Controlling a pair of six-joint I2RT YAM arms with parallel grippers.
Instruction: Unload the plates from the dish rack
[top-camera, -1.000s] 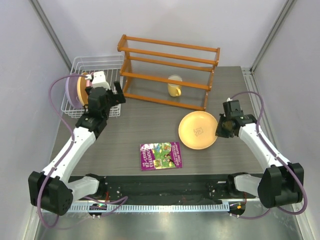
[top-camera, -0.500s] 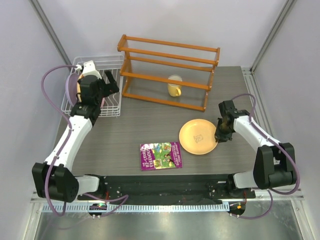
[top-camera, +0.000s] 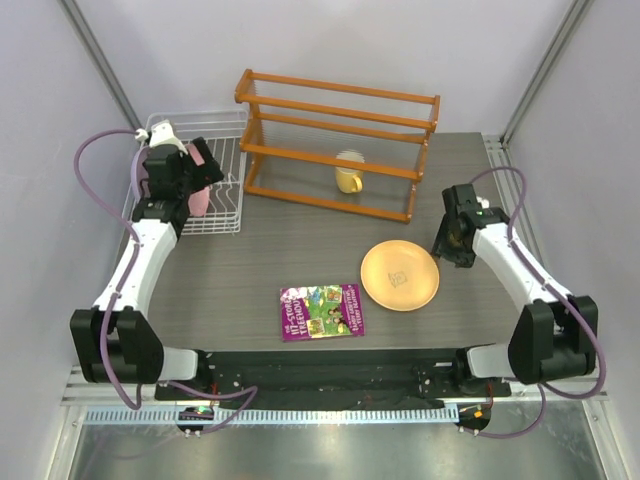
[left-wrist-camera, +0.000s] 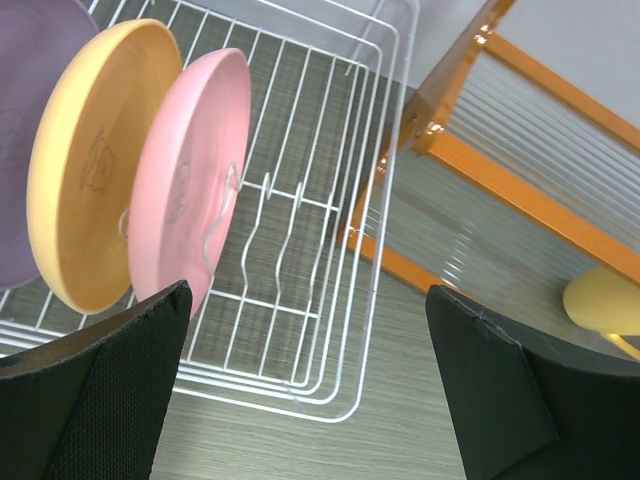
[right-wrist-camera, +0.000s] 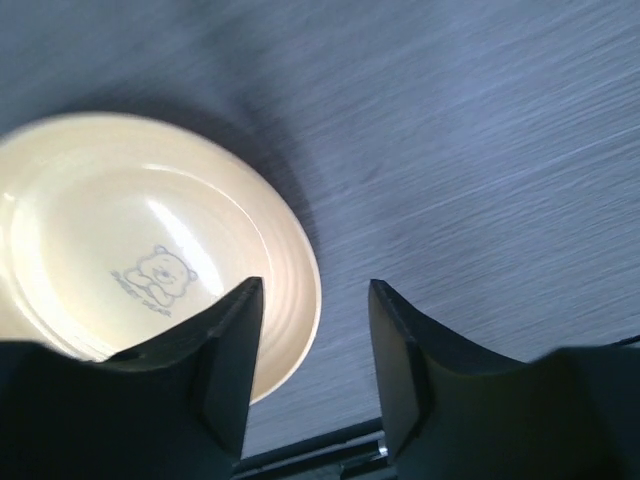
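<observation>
Plates stand on edge in the white wire dish rack (top-camera: 222, 135) at the upper left of the top view. There are three of them. The left wrist view shows them close: a lavender plate (left-wrist-camera: 25, 120) at the left edge of the frame, a yellow-orange plate (left-wrist-camera: 85, 170) next to it, and a pink plate (left-wrist-camera: 190, 170) to the right. All three are tilted a little, their faces overlapping. The left jaws hang over the rack, spread wide and holding nothing. Their black fingers (left-wrist-camera: 100, 390) fill the lower corners of that frame, and the pink plate's lower rim sits just above the left one.

A fourth plate (top-camera: 399, 275), also yellow-orange, lies flat and face up on the dark bench (top-camera: 250, 250), right of centre in the top view. It has a small bear print in its middle. The right jaws stand just beside its right edge, parted and pinching nothing. In the blurred right wrist view the plate's rim runs under the gap between them; whether a finger touches it I cannot tell.

An orange wooden rack (top-camera: 340, 130) stands at the upper centre, beside the dish rack, with a yellow mug (top-camera: 348, 172) in it. A purple booklet (top-camera: 322, 311) lies left of the flat plate.
</observation>
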